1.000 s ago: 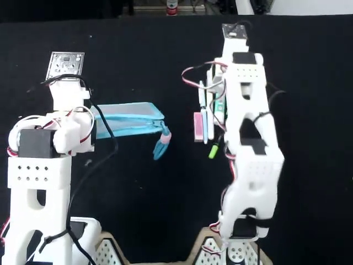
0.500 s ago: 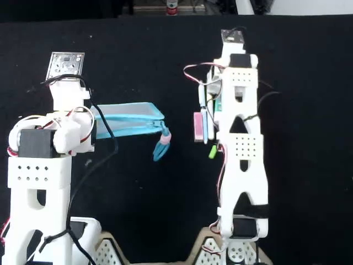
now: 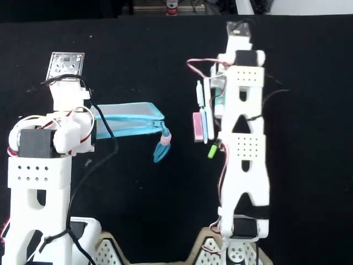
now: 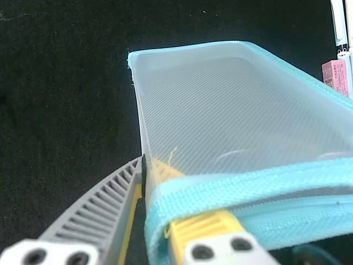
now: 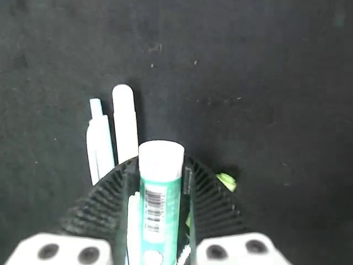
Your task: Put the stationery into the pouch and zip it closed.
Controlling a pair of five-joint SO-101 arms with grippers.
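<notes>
The pouch (image 3: 131,118) is held above the black table (image 3: 309,110), well to the left of the stationery. The left gripper (image 4: 151,176) is clamped on its zipper edge at one end. We see the right gripper (image 5: 160,168) closed around a green-and-white tube (image 5: 160,199), perhaps a glue stick, near two white pens (image 5: 126,121). A pink eraser (image 3: 198,127) and a green-capped item (image 3: 213,151) lie just beside them.

Open gap between pouch (image 3: 129,117) and pens (image 3: 208,113)

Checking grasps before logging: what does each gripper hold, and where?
Left gripper: translucent blue-trimmed pouch, by its zipper edge. Right gripper: green-and-white tube, around its body.
</notes>
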